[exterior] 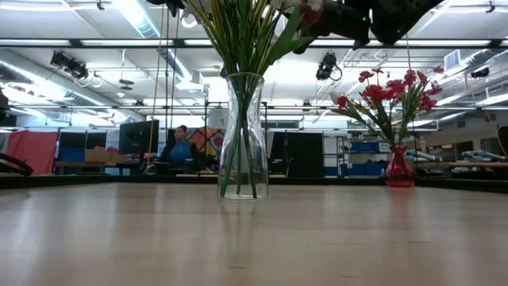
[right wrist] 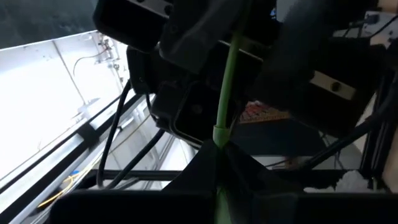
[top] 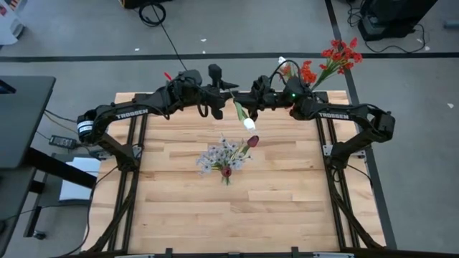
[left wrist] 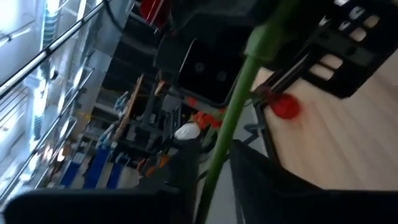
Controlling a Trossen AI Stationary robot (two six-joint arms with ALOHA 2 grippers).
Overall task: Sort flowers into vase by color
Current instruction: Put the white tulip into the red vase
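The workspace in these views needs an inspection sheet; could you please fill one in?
Surface: wooden table, bare around the vases.
Job's things: clear glass vase at centre holding mixed flowers; red vase with red flowers at the far right corner; white-bud flower held aloft.
Clutter: nothing seen.
Grippers: left gripper and right gripper meet above the far edge, the right shut on the stem, the left still closing on it.
Cables: black cable on the floor.
Surroundings: seated person beyond the table.

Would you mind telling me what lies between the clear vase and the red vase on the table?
In the low view, only bare tabletop separates the clear vase from the red vase.
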